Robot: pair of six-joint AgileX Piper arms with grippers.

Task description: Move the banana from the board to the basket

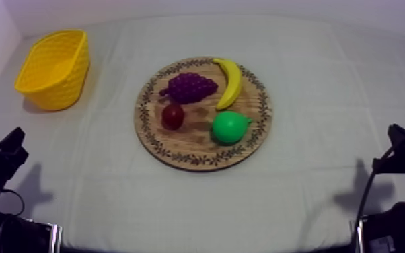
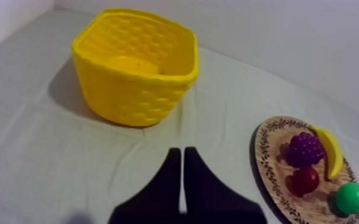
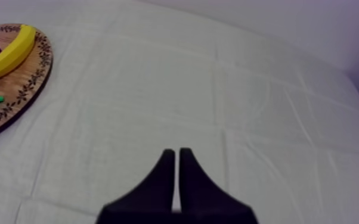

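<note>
The yellow banana (image 1: 230, 82) lies on the far right part of the round wooden board (image 1: 198, 142), beside the purple grapes (image 1: 189, 87). The yellow basket (image 1: 54, 67) stands at the far left of the table, with nothing inside. My left gripper (image 1: 9, 147) hovers above the table at the left edge, far from the board. In the left wrist view its fingers (image 2: 181, 152) lie together as a narrow wedge, shut on nothing, pointing between the basket (image 2: 135, 65) and the banana (image 2: 331, 152). My right gripper (image 1: 404, 140) hovers above the table at the right; it (image 3: 176, 154) is shut over bare cloth, away from the banana (image 3: 10, 52).
A small red fruit (image 1: 173, 116) and a green pear (image 1: 230, 127) lie on the near half of the board. Bare cloth stretches between board and basket and around both grippers. A wall runs close behind the basket.
</note>
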